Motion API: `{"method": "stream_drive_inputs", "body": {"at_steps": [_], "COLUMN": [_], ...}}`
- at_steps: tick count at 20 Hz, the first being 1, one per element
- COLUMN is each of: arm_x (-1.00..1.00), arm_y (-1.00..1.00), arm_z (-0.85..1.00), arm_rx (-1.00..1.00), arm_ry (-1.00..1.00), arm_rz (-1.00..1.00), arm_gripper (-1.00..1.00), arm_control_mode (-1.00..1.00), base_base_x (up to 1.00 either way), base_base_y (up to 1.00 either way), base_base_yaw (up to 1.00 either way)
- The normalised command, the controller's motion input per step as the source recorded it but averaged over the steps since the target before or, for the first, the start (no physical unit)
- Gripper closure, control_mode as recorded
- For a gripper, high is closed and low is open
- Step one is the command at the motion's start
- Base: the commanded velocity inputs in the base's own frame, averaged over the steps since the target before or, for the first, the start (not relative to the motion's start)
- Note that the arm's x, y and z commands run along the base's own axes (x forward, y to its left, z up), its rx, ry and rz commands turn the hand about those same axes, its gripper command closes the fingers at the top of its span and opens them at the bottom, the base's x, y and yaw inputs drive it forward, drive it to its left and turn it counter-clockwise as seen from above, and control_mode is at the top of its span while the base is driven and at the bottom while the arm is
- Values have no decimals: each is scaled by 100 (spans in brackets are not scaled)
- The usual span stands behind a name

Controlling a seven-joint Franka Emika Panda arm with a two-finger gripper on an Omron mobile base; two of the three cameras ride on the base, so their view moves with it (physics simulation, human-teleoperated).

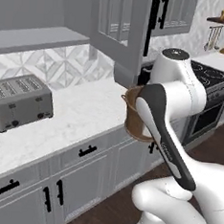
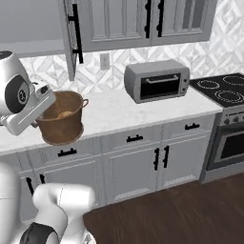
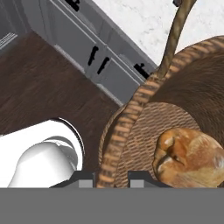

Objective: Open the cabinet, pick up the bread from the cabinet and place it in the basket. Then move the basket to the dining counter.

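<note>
Woven basket gripped at rim, at the counter's front edge.
Jaws [image 3: 111,178] pinch round brown woven basket [image 3: 144,131] wall; tan-orange bread lump [image 3: 190,157] inside; dark wood floor [image 3: 48,92] below.

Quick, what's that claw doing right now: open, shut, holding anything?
Claw: shut on the rim of the basket, with the bread inside it.

Nothing readable anywhere, honestly. No brand or label on the toaster [image 1: 20,101], none on the toaster oven [image 2: 157,80], no dial numbers legible on the stove [image 2: 224,90]. Plain doors on the cabinet [image 2: 143,21], bare weave on the basket [image 2: 62,119], no print on the bread [image 3: 190,155]. Faint grey marks along the robot's forearm in the left base view, too blurry to make out.
</note>
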Motion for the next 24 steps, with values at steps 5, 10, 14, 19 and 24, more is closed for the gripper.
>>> {"method": "stream_drive_inputs", "body": {"at_steps": [5, 10, 14, 19, 24], "arm_x": [0, 0, 0, 0, 0], "arm_y": [0, 0, 0, 0, 0], "arm_z": [0, 0, 0, 0, 0], "arm_rx": [0, 0, 0, 0, 0], "arm_ry": [0, 0, 0, 0, 0], "arm_rz": [0, 0, 0, 0, 0], "arm_gripper": [100, 100, 100, 100, 100], "arm_control_mode": [100, 100, 100, 100, 100], "base_base_x": [0, 0, 0, 0, 9], "base_base_y": [-5, -11, -28, -48, -50], "base_base_yaw": [-88, -88, -84, -79, -72]}}
